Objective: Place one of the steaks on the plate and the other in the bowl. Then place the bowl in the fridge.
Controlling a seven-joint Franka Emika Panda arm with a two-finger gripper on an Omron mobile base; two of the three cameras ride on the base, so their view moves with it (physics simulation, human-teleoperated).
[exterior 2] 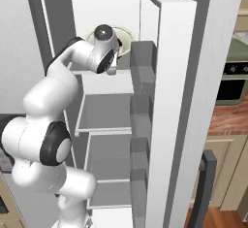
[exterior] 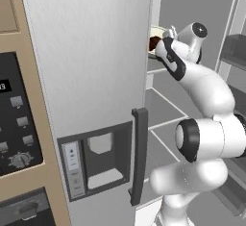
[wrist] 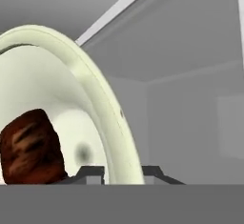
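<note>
The fridge [exterior: 86, 52] has its right door [exterior 2: 169, 101] swung open. The pale cream-green bowl [wrist: 95, 85] rests on the upper shelf [exterior 2: 104, 89] inside, and its edge also shows past the closed door as bowl [exterior: 158, 29] and behind the hand as bowl [exterior 2: 125, 38]. One dark reddish-brown steak [wrist: 31, 147] lies in it, also visible as steak [exterior: 153, 42]. My gripper [wrist: 120, 171] straddles the bowl's rim, one fingertip [wrist: 90, 171] inside and the other outside, both close against it. Whether they still press on it is unclear. The plate is out of view.
The fridge's left door with dispenser panel [exterior: 98, 157] and dark handle [exterior: 139, 153] is closed beside my arm. Grey door bins [exterior 2: 141, 76] line the open door. Lower shelves [exterior 2: 109, 113] lie below. An oven control panel [exterior: 14, 124] is at left, a stove [exterior 2: 233, 74] at right.
</note>
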